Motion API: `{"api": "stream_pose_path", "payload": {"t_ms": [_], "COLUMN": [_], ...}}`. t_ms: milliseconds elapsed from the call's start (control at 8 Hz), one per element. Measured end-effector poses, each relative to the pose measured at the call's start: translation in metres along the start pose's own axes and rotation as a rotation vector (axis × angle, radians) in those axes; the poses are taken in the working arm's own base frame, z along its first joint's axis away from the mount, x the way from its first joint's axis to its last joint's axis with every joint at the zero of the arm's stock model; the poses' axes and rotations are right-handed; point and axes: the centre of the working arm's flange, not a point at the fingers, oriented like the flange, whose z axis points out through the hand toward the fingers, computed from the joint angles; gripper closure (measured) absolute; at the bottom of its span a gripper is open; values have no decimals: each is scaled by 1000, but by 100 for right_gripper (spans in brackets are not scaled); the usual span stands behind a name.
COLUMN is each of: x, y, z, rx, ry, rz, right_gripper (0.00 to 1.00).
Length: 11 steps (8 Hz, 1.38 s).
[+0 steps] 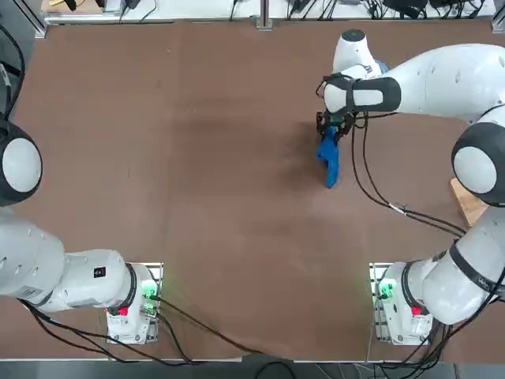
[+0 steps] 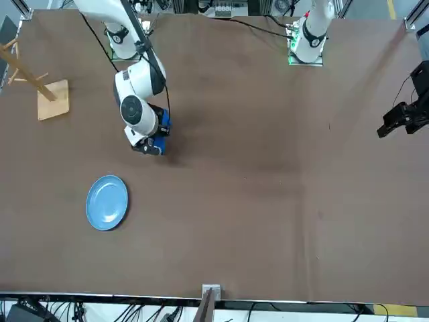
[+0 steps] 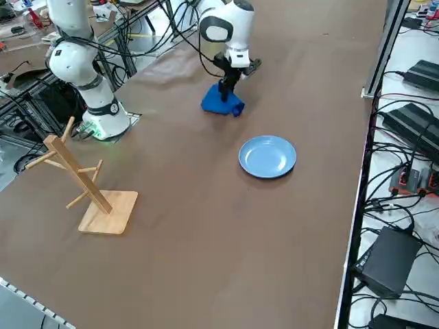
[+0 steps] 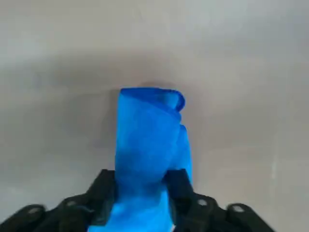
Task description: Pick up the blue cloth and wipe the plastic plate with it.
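Observation:
My right gripper (image 1: pixel 330 131) is opening around the blue cloth (image 1: pixel 328 160), a deep royal-blue rag that hangs from the fingers with its lower end at or just above the table. The wrist view shows the blue cloth (image 4: pixel 147 145) between both black fingers (image 4: pixel 104 193). From the side, the blue cloth (image 3: pixel 222 101) bunches under the right gripper (image 3: pixel 227 83). The plastic plate (image 2: pixel 107 202) is a light sky-blue round dish lying flat on the table, apart from the blue cloth (image 2: pixel 163 127). In the right side view the plastic plate (image 3: pixel 267 156) sits a short way from the cloth. The arm hides the plate in the top view.
A wooden rack on a square base (image 3: pixel 86 185) stands near the table's right edge, closer to the arm's base (image 3: pixel 103 116). The wooden rack (image 2: pixel 41 90) shows at the left in the front view. Cables (image 1: pixel 387 201) trail from the arm over the table.

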Motion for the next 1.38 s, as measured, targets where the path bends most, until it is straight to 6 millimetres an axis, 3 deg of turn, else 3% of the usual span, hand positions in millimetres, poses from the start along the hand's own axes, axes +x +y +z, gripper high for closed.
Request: {"api": "stream_pose_path", "payload": {"t_ms": [125,250,875,1375], "x": [9,19,61,104], "y": [0,3,41,134], "z": [-15,-31,-82,-107], "rx": [13,26,52,-17], "ry": [14,26,100,175], "rz": [16,30,84,-22], "right_gripper": [11,0,0,0]}}
